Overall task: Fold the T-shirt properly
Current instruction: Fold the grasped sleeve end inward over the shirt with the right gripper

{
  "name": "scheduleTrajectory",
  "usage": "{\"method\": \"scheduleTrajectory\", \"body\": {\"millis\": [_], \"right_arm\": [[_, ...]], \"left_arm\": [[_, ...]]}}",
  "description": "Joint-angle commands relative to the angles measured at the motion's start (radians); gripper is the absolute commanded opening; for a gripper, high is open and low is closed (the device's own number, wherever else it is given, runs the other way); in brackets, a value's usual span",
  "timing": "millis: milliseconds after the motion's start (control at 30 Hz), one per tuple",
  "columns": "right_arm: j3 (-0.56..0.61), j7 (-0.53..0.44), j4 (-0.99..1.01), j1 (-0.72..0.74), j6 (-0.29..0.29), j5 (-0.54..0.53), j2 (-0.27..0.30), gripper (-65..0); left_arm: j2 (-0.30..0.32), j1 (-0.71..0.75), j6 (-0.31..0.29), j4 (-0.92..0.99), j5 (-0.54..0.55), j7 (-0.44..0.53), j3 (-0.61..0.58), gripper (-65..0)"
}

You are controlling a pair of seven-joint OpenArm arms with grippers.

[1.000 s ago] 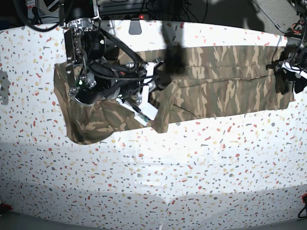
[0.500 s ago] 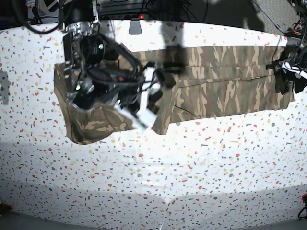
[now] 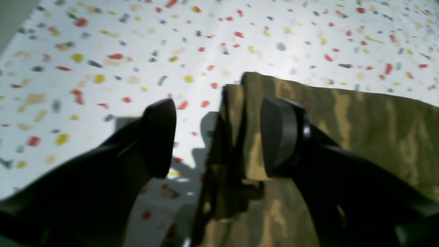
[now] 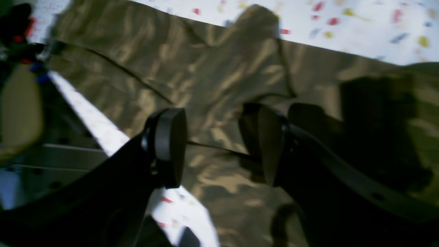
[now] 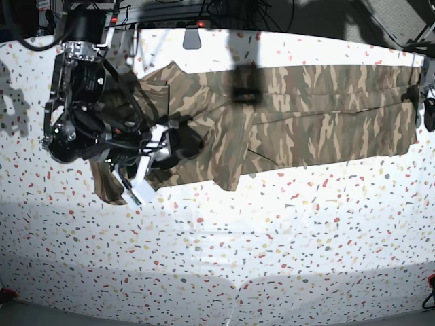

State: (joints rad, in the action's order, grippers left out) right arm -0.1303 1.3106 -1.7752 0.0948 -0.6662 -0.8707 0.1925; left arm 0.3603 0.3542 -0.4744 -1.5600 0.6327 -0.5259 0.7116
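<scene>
The camouflage T-shirt (image 5: 306, 115) lies as a long band across the far part of the speckled table (image 5: 272, 231). One sleeve (image 5: 170, 78) sticks out at the far left. My right gripper (image 5: 180, 144) is open over the shirt's left part. In the right wrist view the gripper (image 4: 219, 147) hovers open above wrinkled cloth (image 4: 212, 79), holding nothing. My left gripper (image 5: 428, 114) is at the shirt's right end, at the frame's edge. In the left wrist view the gripper (image 3: 219, 137) is open, with the shirt's layered corner (image 3: 236, 113) between the fingers, unclamped.
The right arm's bulky body (image 5: 88, 129) covers the shirt's left end. Cables and equipment (image 5: 197, 20) line the table's far edge. A small red item (image 5: 430, 280) sits at the near right corner. A metal rail (image 4: 51, 151) shows beyond the table edge.
The right arm has swung left in the base view and its gripper is above the cloth, uncovering the sleeve. The left gripper has shifted right, towards the frame's edge.
</scene>
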Motion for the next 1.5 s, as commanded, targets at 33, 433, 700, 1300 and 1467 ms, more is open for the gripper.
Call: {"method": "scheduleTrajectory", "body": {"millis": [33,433,700,1300,1467], "right_arm": [[0.007,-0.018,-0.020,-0.008,-0.016,-0.065,-0.002,-31.4],[0.035,-0.031,-0.020,-0.076,-0.032,-0.109,-0.001,-31.4],[0.035,-0.032,-0.020,-0.076,-0.032,-0.109,-0.001,-31.4],[0.032,-0.031,-0.020,-0.076,-0.032,-0.106,-0.001,-31.4],[0.032,-0.031,-0.020,-0.076,-0.032,-0.106,-0.001,-31.4]], "left_arm": [[0.022,-0.003,-0.005,-0.006,0.048,0.011,0.007,-27.4],[0.026,-0.008,-0.083,0.249,0.168,0.017,0.008,-27.4],[0.037,-0.031,-0.224,0.372,0.383,-0.124,0.007,-27.5],[0.036,-0.108,-0.224,0.403,0.425,-0.330,-0.009,-30.2],[0.037,-0.108,-0.224,0.403,0.447,-0.324,-0.016,-50.9]]}}
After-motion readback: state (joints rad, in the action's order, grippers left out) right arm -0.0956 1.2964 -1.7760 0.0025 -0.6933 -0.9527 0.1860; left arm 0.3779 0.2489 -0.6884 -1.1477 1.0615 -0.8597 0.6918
